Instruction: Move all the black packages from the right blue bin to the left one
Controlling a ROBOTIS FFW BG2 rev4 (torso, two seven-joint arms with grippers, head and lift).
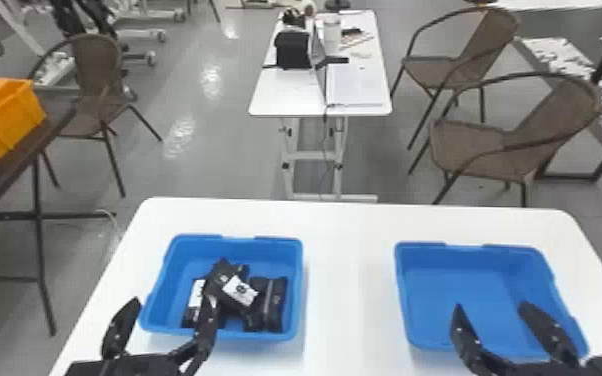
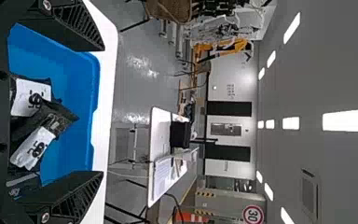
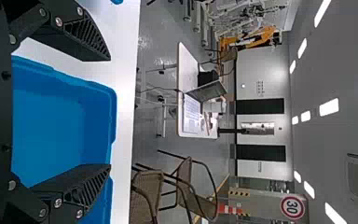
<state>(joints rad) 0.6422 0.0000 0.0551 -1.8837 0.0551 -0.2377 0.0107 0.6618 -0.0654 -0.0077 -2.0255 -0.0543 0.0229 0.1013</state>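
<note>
Head view: have a big white desk (image 1: 347, 280) here, with the right blue bin (image 1: 465, 290) on it and the left blue bin (image 1: 265, 245) well apart from that. See the right tool (image 1: 491, 305) over the right bin's near part, fingers spread apart. Same deal with the left tool (image 1: 173, 301) at the left bin's near side, fingers wide apart too. Can see black packages (image 1: 276, 305) piled in the left bin, one slanted across others. Can spot white labels (image 1: 240, 291) on some, also in the left wrist view.
</note>
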